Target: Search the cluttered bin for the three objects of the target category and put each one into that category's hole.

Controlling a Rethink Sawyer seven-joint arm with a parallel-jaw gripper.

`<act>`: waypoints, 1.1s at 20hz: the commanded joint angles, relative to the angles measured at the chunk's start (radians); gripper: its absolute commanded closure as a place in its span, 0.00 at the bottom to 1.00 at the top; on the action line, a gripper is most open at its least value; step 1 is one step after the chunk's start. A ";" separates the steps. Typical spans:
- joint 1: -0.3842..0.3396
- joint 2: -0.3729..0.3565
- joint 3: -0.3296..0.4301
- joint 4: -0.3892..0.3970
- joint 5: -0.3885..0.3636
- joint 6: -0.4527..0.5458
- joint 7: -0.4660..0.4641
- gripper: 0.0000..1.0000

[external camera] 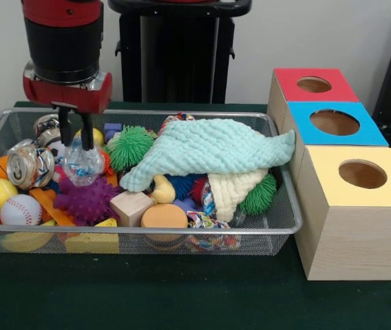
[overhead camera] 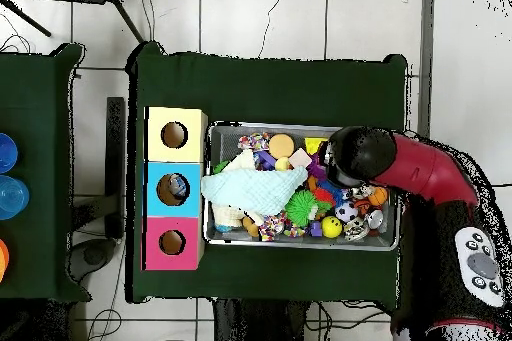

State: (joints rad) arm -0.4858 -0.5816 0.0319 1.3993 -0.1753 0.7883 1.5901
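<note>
In the front view, the wire bin (external camera: pixel 281 223) fills the left and middle of the frame on the green table (external camera: pixel 182 295), packed with toys. The gripper (external camera: pixel 76 141) comes down at the upper left, its two dark fingers (external camera: pixel 87 137) narrowly apart and closed on a clear crumpled plastic bottle (external camera: pixel 82 165), just right of a crushed can (external camera: pixel 30 165). A mint cloth (external camera: pixel 209 151) drapes over the middle of the pile. Three wooden boxes stand touching the bin's right end: red (external camera: pixel 312 86), blue (external camera: pixel 333 124), yellow (external camera: pixel 361 175). In the overhead view, the bin (overhead camera: pixel 300 244) lies at centre, the boxes (overhead camera: pixel 175 187) on its left, and the red arm (overhead camera: pixel 420 167) covers its right end, hiding the gripper.
</note>
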 commanded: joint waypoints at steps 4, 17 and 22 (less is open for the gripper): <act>0.075 -0.068 -0.032 0.086 0.072 0.110 0.207 1.00; 0.143 -0.096 -0.093 0.117 0.132 0.105 0.223 1.00; 0.152 -0.089 -0.107 0.132 0.150 0.084 0.218 1.00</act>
State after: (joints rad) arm -0.3381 -0.6753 -0.0751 1.4012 -0.0655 0.8077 1.5919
